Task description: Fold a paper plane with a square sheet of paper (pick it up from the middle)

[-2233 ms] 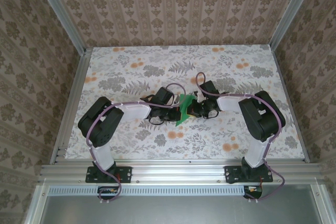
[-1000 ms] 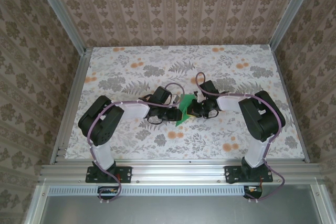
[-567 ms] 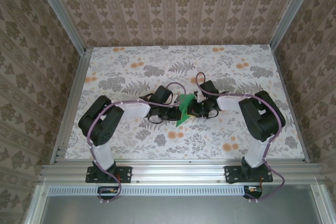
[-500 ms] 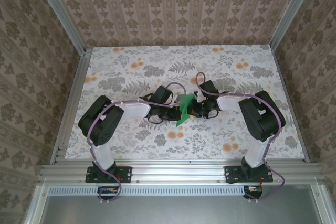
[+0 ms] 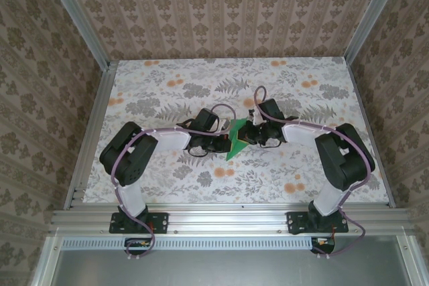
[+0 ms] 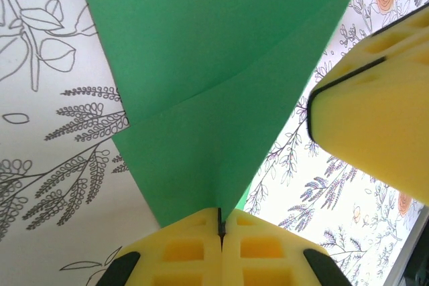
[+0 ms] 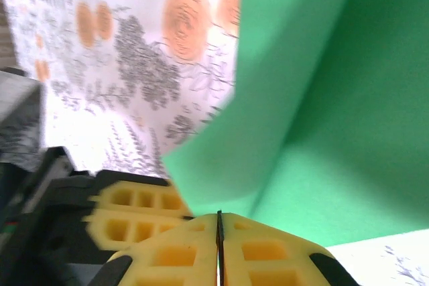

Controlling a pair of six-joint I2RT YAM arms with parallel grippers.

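Top external: left hand [image 5: 225, 143] pinches one sheet, right hand [image 5: 245, 136] is shut above it.

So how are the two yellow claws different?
The left claw reaches the bright-green creased paper sheet from the left, the right claw from the right. The left claw pinches a narrow tip, the right claw nothing. Both are yellow and shut.

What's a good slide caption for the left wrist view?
Left gripper pinches the creased green paper over the floral table.
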